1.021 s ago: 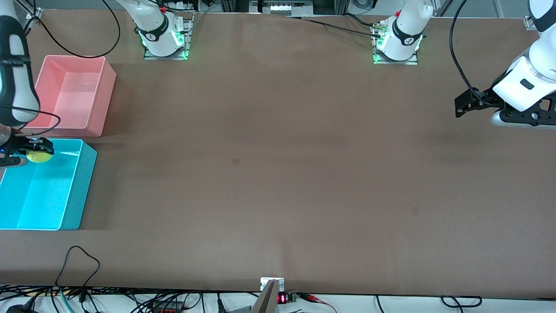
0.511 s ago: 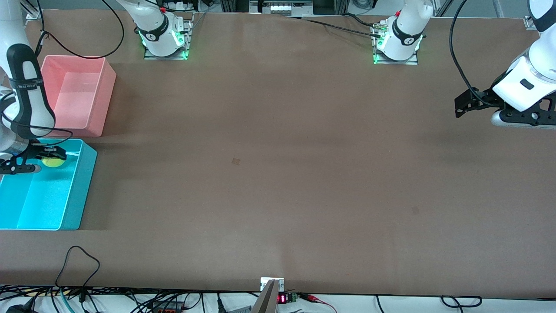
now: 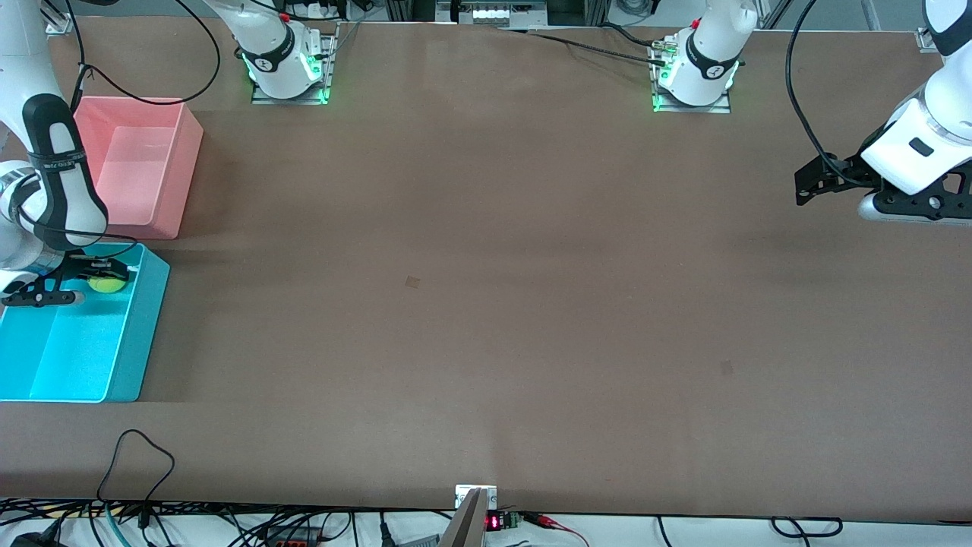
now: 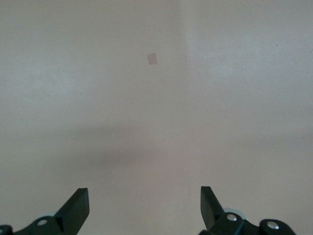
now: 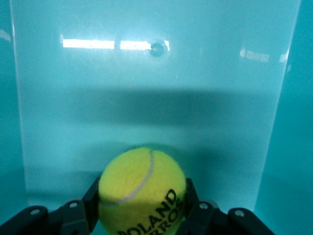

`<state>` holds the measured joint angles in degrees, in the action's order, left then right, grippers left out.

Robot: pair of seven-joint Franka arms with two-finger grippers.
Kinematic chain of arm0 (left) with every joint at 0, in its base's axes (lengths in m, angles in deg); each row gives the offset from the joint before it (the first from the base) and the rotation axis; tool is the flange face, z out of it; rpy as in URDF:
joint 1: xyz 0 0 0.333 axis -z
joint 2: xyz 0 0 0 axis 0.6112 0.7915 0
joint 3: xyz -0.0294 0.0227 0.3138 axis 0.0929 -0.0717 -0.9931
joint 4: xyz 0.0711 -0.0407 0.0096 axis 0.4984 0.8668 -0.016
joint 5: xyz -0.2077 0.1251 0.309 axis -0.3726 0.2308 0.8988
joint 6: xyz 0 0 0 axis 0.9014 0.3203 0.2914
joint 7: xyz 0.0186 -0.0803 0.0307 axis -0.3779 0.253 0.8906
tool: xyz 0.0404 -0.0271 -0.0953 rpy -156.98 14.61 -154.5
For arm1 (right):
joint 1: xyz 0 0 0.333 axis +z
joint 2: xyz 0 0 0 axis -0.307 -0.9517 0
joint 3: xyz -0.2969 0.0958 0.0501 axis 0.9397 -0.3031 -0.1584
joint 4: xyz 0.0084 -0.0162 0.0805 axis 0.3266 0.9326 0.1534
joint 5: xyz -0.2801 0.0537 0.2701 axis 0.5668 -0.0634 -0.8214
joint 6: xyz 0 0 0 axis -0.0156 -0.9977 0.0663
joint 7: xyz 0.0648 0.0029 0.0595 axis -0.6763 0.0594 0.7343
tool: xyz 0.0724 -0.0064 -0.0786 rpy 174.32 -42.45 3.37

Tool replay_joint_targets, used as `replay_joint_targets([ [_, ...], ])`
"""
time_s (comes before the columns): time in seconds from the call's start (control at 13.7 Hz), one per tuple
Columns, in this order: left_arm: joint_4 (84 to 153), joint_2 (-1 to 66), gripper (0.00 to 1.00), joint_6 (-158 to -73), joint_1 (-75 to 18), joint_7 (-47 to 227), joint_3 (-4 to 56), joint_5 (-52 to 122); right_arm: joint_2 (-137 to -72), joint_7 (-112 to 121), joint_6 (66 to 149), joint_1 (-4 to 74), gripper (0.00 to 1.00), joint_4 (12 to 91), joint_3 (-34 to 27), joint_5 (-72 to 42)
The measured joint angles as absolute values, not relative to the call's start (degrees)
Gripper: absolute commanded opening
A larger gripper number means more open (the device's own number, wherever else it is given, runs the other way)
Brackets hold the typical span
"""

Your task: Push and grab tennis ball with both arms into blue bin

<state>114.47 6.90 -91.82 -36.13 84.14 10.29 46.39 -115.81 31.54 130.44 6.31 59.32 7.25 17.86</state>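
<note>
1. Right gripper (image 3: 97,275) is over the blue bin (image 3: 144,334), at the bin's end farther from the front camera. The jaws are closed on the tennis ball (image 5: 142,191) — one finger (image 5: 92,193) on each side, at about its widest part.
2. Ball sits low inside the bin in the right wrist view. Whether it touches the floor, I cannot tell.
3. Handling, my read: light, fuzzy felt grips well, slightly springy. A hold across the middle is correct. It'll likely bounce or roll once let go, but the bin walls should contain it.
4. Left gripper (image 4: 144,205) waits over bare table (image 3: 486,304) at the left arm's end — jaws wide apart, holding nothing.
5. Hard to see: in the front view the right arm covers most of the ball and part of the pink bin (image 3: 163,163). The blue bin is cut off by the frame edge.
</note>
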Motion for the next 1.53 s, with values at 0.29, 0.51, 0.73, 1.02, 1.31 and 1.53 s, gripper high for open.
replay_joint_targets([
  [0.29,114.5,6.9,1.0,-91.8,-36.1,84.1,10.3,46.4,-115.8,31.5,131.0,6.3,1.0,59.1,7.2,17.8],
  [0.51,114.5,6.9,1.0,-91.8,-36.2,84.1,10.3,46.4,-114.2,31.5,131.1,6.9,1.0,57.4,7.0,17.8],
  [0.73,114.5,6.9,1.0,-91.8,-36.2,84.1,10.3,46.4,-109.3,31.5,128.9,7.8,1.0,56.8,6.8,17.8],
  [1.02,114.5,6.9,1.0,-91.8,-36.2,84.1,10.2,46.4,-98.2,31.5,120.1,11.5,1.0,56.0,6.7,17.8],
  [1.31,114.5,6.9,1.0,-91.8,-36.3,84.1,10.2,46.4,-87.0,31.5,109.3,17.3,1.0,55.4,5.9,18.2],
  [1.53,114.5,6.9,1.0,-91.8,-36.3,84.1,10.2,46.4,-82.3,26.6,101.1,18.8,1.0,53.3,1.1,18.8],
])
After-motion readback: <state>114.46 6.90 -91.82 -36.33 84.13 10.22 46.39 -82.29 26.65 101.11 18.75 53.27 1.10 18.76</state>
